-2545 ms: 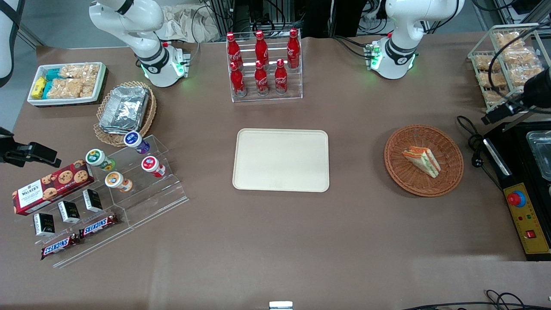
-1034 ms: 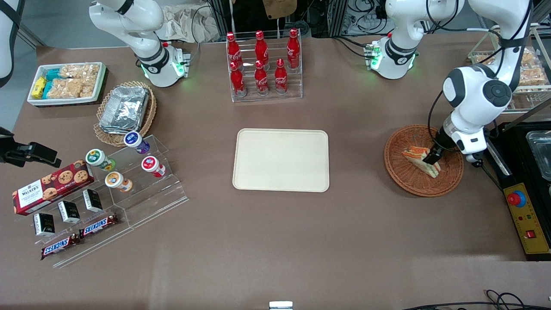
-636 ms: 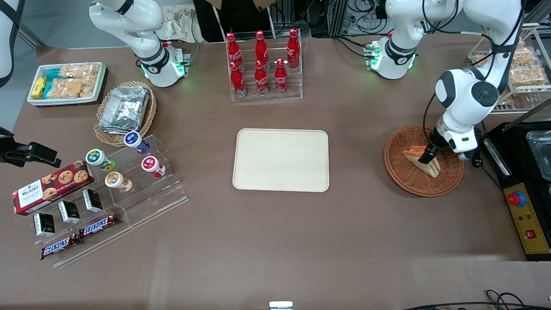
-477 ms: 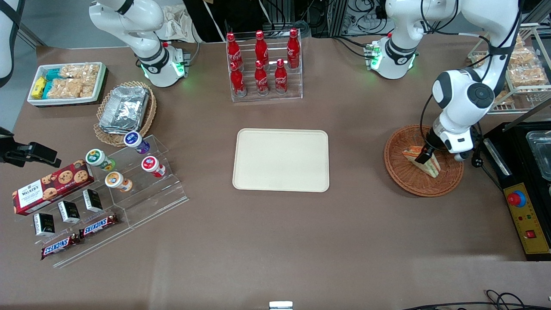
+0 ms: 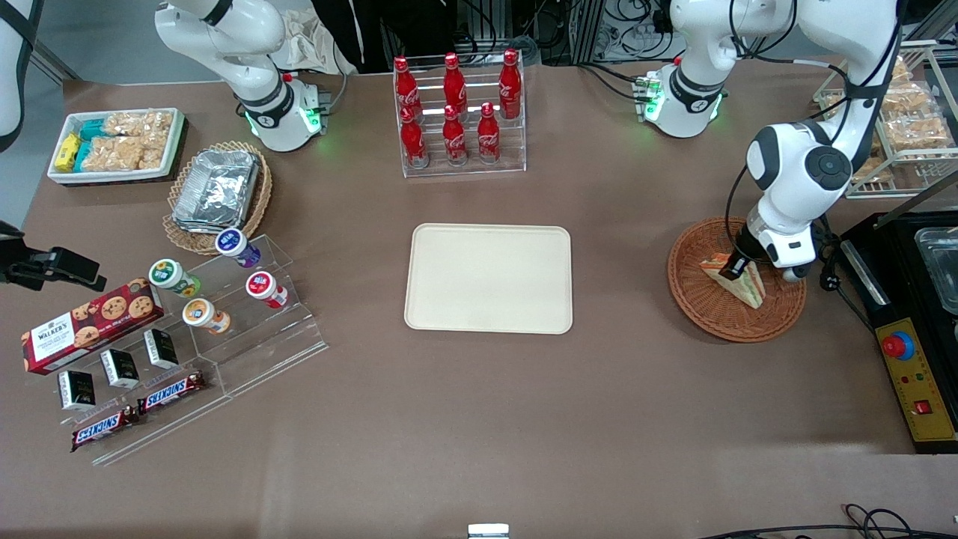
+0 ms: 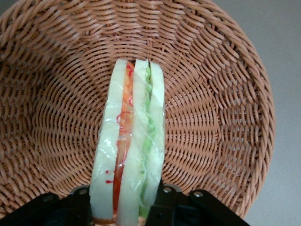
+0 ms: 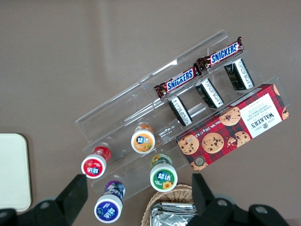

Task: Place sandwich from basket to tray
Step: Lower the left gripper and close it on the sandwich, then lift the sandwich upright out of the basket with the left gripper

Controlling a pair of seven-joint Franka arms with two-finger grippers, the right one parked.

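The sandwich (image 5: 746, 287), a white-bread wedge with orange and green layers in clear wrap, lies in the round reddish-brown basket (image 5: 703, 314) toward the working arm's end of the table. My gripper (image 5: 730, 267) is down in the basket, over the sandwich's end farther from the camera. In the left wrist view the sandwich (image 6: 134, 136) stands edge-up in the basket (image 6: 211, 122), and the gripper (image 6: 124, 200) has one black finger (image 6: 80, 203) against each bread face, shut on it. The cream tray (image 5: 488, 278) lies bare at mid-table.
A rack of red cola bottles (image 5: 456, 112) stands farther back than the tray. A black control box with a red button (image 5: 909, 374) and a wire rack of bagged snacks (image 5: 898, 120) flank the basket. Acrylic steps with cups and bars (image 5: 209, 314) lie toward the parked arm's end.
The arm came down into the basket from the working arm's end of the table. Over the last second the gripper came down onto the sandwich while closing, ending with its fingers round the sandwich.
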